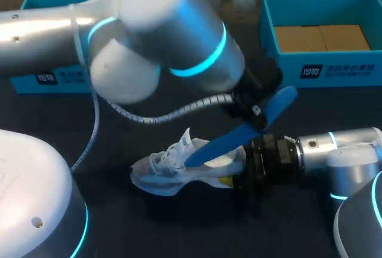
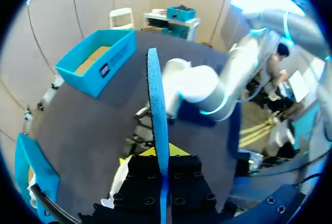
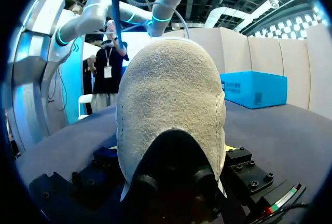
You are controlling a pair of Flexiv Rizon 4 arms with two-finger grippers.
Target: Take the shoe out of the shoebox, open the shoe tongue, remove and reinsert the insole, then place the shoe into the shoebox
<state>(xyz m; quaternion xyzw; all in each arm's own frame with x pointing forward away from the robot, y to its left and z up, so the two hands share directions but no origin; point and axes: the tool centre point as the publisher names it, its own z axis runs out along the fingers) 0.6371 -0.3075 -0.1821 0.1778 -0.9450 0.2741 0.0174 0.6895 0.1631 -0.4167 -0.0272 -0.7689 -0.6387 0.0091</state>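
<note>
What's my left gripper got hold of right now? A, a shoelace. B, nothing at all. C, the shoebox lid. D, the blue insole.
D: the left gripper is shut on the blue insole, which stands edge-on between its yellow-tipped fingers; in the head view the insole slants down to the white shoe on the table.

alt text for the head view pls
A blue insole in the left jaws slants down, tip at the opening of a white shoe on the dark table; the right jaws grip the shoe's heel. An open blue shoebox sits far right.
</note>
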